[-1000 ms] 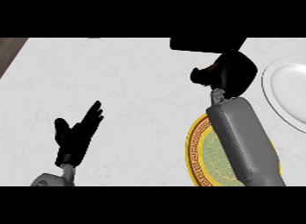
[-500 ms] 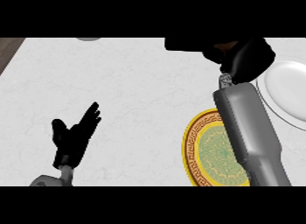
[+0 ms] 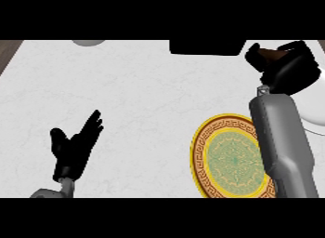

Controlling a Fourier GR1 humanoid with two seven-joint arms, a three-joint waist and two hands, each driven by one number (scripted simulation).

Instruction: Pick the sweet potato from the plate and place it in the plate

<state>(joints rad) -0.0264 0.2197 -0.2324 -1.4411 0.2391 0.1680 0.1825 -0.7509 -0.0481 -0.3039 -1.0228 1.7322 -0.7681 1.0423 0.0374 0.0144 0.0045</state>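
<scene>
Looking down through the head view, I took the gold-rimmed patterned plate (image 3: 227,160) as my landmark; it lay on the pale marbled counter (image 3: 145,93) toward the lower right, and its right side was hidden under my right forearm (image 3: 285,144). That forearm ran up from the bottom edge, crossing over the patterned plate's right rim and ending above it.

Up and to the right of the patterned plate, my right hand (image 3: 289,69) was at the far end of the forearm, fingers curled inward around a small brownish-orange thing. I read that thing as the sweet potato (image 3: 269,56); only a sliver of it showed between the black fingers, at the hand's upper left. The hand sat over the left edge of a plain white plate (image 3: 324,104), which lay just right of the patterned plate and was partly cut off by the view's edge. I could not tell whether the sweet potato was touching the white plate or raised above it.

Well to the left of the patterned plate, my left hand (image 3: 74,144) was resting near the lower edge, fingers straight and slightly spread, pointing up and right, holding nothing.

Above the patterned plate, at the counter's far edge, a dark block (image 3: 206,46) showed, and farther left along that edge a small pale rounded shape (image 3: 90,42). I could not identify either.
</scene>
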